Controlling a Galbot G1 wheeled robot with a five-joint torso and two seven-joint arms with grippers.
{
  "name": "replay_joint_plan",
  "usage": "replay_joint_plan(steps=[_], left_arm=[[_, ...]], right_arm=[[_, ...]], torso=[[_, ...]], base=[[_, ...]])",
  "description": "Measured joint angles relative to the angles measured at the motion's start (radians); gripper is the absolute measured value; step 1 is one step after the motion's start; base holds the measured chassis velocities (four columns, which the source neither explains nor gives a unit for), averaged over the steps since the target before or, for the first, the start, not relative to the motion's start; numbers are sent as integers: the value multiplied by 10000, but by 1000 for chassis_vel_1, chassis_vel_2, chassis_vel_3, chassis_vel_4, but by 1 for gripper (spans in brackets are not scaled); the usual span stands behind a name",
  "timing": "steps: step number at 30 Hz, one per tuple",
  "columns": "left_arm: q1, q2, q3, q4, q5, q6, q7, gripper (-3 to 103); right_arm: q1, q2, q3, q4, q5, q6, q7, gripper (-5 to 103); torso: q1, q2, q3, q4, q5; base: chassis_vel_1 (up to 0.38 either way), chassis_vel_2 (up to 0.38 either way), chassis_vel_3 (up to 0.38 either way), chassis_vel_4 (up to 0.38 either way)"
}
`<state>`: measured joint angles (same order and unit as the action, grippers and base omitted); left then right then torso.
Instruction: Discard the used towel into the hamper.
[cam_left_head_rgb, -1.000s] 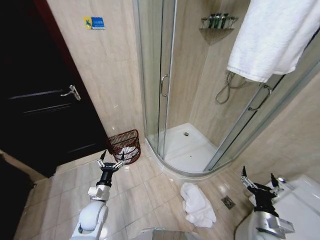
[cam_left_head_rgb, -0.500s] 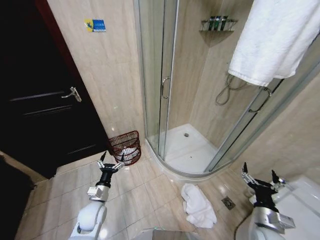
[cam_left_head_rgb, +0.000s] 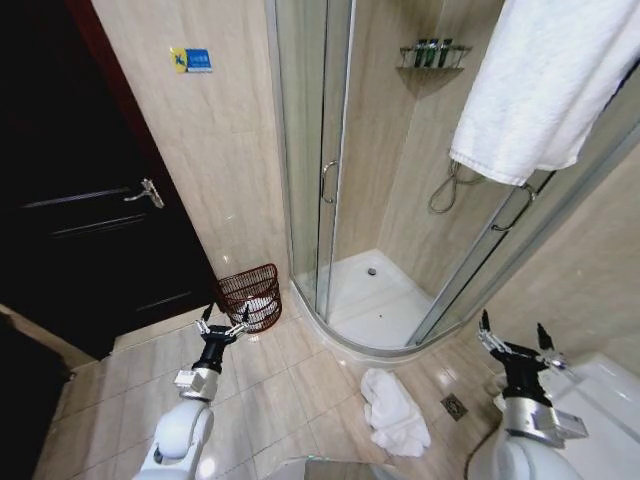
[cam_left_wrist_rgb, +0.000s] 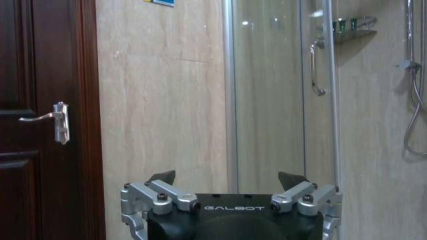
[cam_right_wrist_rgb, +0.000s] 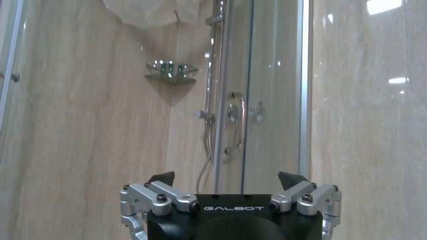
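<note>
left gripper (cam_left_head_rgb: 222, 325) is raised over the floor tiles (cam_left_head_rgb: 280, 385) on the robot's left side, fingers spread wide with nothing between them; left wrist view confirms it, both fingertips (cam_left_wrist_rgb: 163, 177) well apart and only the wall panel behind. hamper (cam_left_head_rgb: 250, 294) sits just beyond that gripper, close ahead of its tips, standing upright against the beige wall (cam_left_head_rgb: 215, 150) between the dark door (cam_left_head_rgb: 70, 220) and the shower enclosure (cam_left_head_rgb: 340, 180); something white lies inside it, can't tell what. the used towel (cam_left_head_rgb: 394, 409) is a crumpled white heap on the floor, well off to the right of the left gripper and nearer the robot than the hamper, just outside the curved shower tray (cam_left_head_rgb: 375, 300). right gripper (cam_left_head_rgb: 512, 343) is held up on the robot's right, also wide open and empty, the towel lying below it and to its left, not touching. a floor drain (cam_left_head_rgb: 453, 405) sits between the towel and the right arm. right wrist view looks over the open fingers (cam_right_wrist_rgb: 161, 178) at the shower door handle (cam_right_wrist_rgb: 235, 120), the hose and a corner shelf (cam_right_wrist_rgb: 171, 71) with small bottles. a second white towel (cam_left_head_rgb: 545, 85) hangs over the shower frame, high above the right gripper. door handle (cam_left_wrist_rgb: 52, 120) shows off to the side of the left gripper in its wrist view.
</note>
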<state>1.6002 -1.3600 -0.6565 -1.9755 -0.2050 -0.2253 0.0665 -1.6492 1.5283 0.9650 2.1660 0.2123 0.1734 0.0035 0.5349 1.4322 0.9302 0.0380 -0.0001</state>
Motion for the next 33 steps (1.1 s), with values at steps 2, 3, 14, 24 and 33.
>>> replay_joint_plan(steps=[2,3,14,24,33], left_arm=[[0,7,-7,-7,7,13,0,100],[1,21,-13,-14,11,28,1,100],[-130,69,-24,81,0,92,-111,100],[-138,48,-92,188,-575,-289,-233,100],[181,-118,-371,93,-617,-376,-210,100]], right_arm=[[72,-10,0,50,-3,-48,-6,100],[137,-13,4,105,-10,-97,-17,100],[186,55,-45,236,-168,-207,-79,100],[551,-251,-105,115,-97,-334,-295,100],[1818,-1213,-275,690,873,-594,-495,100]], torso=[[29,63,34,0,1],[60,126,66,0,0],[196,422,228,0,0],[216,464,250,-1,1],[199,427,230,0,2]], base=[[0,0,0,0],[0,0,0,0],[-4,-3,-2,-5],[-32,-38,-32,-30],[0,0,0,0]])
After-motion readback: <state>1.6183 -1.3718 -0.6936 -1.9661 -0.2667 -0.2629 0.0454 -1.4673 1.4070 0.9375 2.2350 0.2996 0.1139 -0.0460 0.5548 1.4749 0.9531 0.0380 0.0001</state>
